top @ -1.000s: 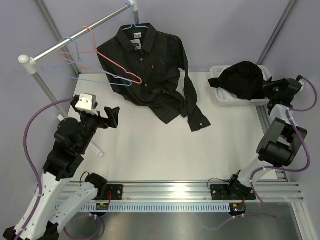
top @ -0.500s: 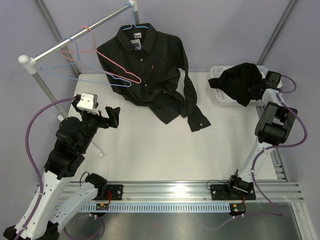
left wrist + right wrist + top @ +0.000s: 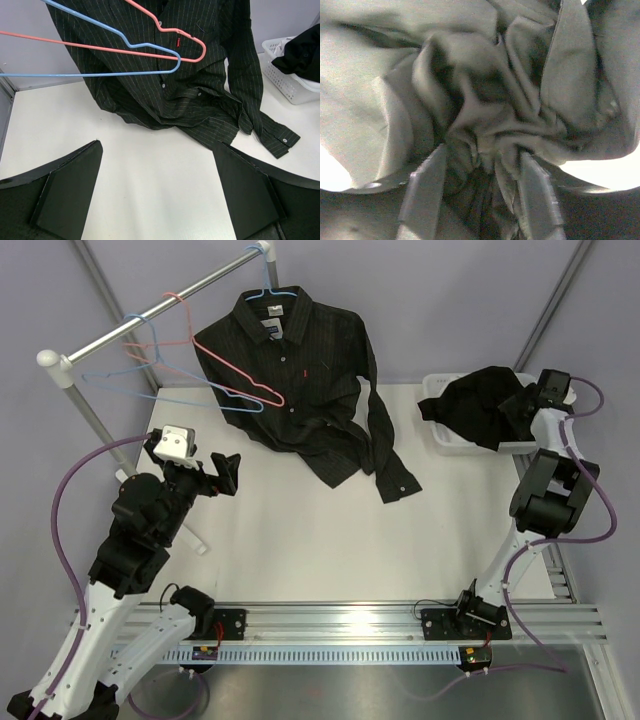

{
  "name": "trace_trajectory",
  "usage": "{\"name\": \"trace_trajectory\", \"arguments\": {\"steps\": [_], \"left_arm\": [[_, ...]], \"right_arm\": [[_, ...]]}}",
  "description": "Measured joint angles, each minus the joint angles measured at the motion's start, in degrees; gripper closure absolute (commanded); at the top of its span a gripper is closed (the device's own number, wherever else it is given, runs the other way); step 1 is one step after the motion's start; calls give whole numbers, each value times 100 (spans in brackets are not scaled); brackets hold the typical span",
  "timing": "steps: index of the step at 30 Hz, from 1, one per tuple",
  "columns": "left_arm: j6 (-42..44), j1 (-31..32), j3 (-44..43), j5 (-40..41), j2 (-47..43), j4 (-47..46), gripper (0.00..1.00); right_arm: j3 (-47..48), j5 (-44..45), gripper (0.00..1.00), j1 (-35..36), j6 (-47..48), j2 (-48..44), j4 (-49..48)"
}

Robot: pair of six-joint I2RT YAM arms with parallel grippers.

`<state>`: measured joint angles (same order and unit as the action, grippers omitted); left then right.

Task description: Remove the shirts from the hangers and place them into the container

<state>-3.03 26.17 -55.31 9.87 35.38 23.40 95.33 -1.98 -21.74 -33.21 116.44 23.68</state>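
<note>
At the far right corner of the table (image 3: 300,550), a black shirt (image 3: 478,400) sits heaped in the white basket (image 3: 432,382). It spills over the rim, being bigger than the basket. The right gripper (image 3: 482,155) is buried in the heap, fingers parted, cloth slack between them and nothing visibly pinched. The pinstriped shirt (image 3: 300,370) hangs from the rail (image 3: 200,284) at the far left, its tail and sleeve draped on the table. The left gripper (image 3: 222,475) hovers wide open and empty near the left edge, with bare tabletop ahead of it.
</note>
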Motion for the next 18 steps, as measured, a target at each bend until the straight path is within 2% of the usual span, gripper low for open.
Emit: {"name": "trace_trajectory", "arguments": {"steps": [6,12,16,18], "left_arm": [[0,0,0,0,0,-2,1],[-7,0,-26,2,0,59,1],[-59,0,-354,33,61,404,1],[-101,0,-560,76,72,562,1]], "right_arm": [[28,293,11,0,223,-1169,170],[-63,455,6,-2,404,-2649,120],[-649,450,0,-2,496,-4041,109],[-837,437,1,-2,525,-4730,136]]}}
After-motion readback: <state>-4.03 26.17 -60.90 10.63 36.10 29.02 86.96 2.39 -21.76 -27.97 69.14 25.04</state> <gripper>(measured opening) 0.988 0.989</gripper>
